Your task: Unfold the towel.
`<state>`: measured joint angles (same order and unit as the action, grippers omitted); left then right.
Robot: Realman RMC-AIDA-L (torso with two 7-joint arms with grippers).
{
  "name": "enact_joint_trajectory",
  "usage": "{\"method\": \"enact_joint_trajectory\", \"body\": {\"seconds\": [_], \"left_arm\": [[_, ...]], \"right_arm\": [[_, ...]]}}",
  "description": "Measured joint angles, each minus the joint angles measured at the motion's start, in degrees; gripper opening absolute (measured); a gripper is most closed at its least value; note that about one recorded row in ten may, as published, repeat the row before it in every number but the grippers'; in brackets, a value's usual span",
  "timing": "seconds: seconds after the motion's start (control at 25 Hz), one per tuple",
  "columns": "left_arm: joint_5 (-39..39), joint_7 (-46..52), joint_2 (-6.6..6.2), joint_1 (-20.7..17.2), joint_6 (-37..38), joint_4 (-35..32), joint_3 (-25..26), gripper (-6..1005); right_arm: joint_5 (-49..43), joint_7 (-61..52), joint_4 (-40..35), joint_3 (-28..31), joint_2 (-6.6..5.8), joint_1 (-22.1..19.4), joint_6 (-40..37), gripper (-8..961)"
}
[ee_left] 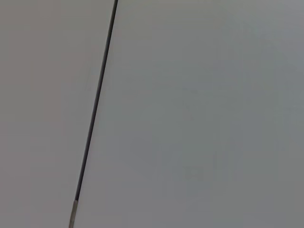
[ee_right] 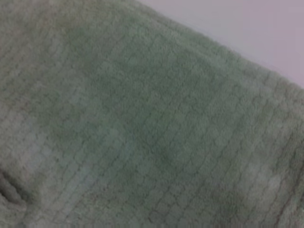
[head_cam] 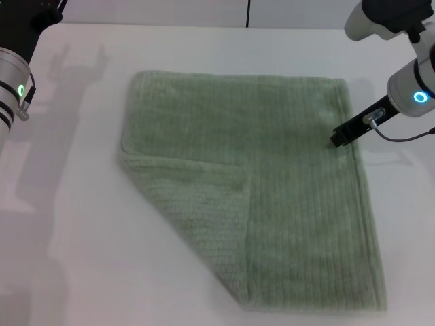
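Observation:
The pale sage-green towel (head_cam: 285, 176) lies flat on the white table (head_cam: 68, 238), mostly spread out. Its near left corner is folded over onto the towel as a triangular flap (head_cam: 197, 204). My right gripper (head_cam: 338, 138) is low at the towel's right edge, near the far right corner, touching or just above the fabric. The right wrist view is filled by the towel's ribbed surface (ee_right: 142, 123) seen up close, with a strip of table beyond its edge. My left arm (head_cam: 10, 88) is parked at the far left, away from the towel; its gripper is out of view.
Bare white table surrounds the towel on the left and far sides. The towel's near edge lies close to the table's front. The left wrist view shows only a pale surface crossed by a thin dark line (ee_left: 95, 104).

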<state>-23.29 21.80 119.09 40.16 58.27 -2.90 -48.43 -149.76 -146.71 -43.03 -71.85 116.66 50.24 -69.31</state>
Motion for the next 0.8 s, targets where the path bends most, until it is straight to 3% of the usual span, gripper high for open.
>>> {"method": "enact_joint_trajectory", "body": {"seconds": [0.52,0.8], "left_arm": [[0.01,0.03,0.00,0.66,-0.10,0.00,-0.58,751],[-0.01,3.31,-0.17,0.82,-0.61,-0.60,-4.61,751]], "right_arm": [[-0.16,2.63,3.90,1.43,-0.27,1.40,2.27,-1],[-0.16,4.79,6.04,2.00,-0.39,2.24,4.37,-1]]}}
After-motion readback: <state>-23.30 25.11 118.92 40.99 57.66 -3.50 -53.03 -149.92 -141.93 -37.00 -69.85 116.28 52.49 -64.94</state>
